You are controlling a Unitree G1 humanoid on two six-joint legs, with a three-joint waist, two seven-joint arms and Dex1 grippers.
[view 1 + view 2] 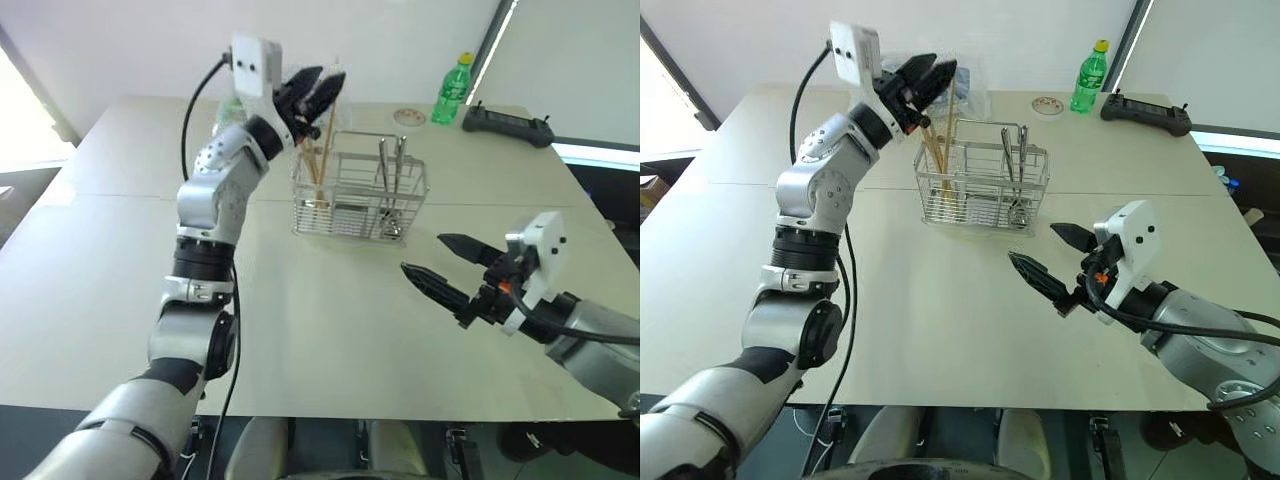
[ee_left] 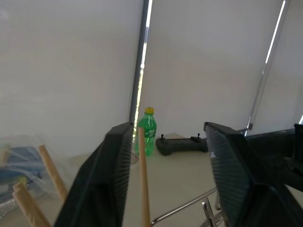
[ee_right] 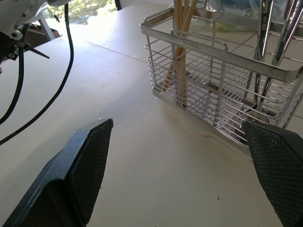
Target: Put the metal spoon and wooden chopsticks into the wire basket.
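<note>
While chopsticks stand in the basket, both arms' fingers gape empty.

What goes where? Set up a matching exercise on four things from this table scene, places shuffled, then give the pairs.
1. pale wooden chopsticks
2. green plastic bottle
3. black handheld controller
4. open right end effector

A. flat at the table's far right edge
B. hovering before the basket
C. upright at the table's far edge
D. standing in the silver wire basket

1-D, 2-C, 3-A, 4-B
</note>
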